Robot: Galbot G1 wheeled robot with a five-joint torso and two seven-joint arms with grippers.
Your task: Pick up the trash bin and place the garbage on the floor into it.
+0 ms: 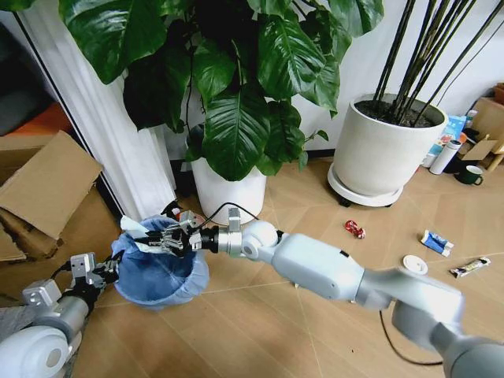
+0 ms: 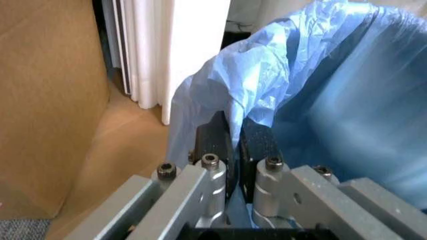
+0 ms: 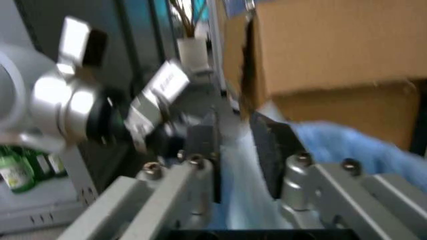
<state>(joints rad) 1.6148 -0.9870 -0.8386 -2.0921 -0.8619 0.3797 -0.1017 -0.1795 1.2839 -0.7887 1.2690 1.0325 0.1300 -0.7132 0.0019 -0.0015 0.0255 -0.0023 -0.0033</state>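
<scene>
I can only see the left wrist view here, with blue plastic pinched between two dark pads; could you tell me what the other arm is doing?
Observer: The right gripper is over the open top of the trash bin, holding a crumpled white tissue above the blue bag.
Operator: Thank you. Is there litter left on the floor?
Observer: Yes. A crushed red can, a blue-white wrapper, a white round lid and a small tube lie on the floor to the robot's right.
Operator: And where is my left gripper relative to the bin?
Observer: The left gripper clamps the bin's rim on the robot's left side.
</scene>
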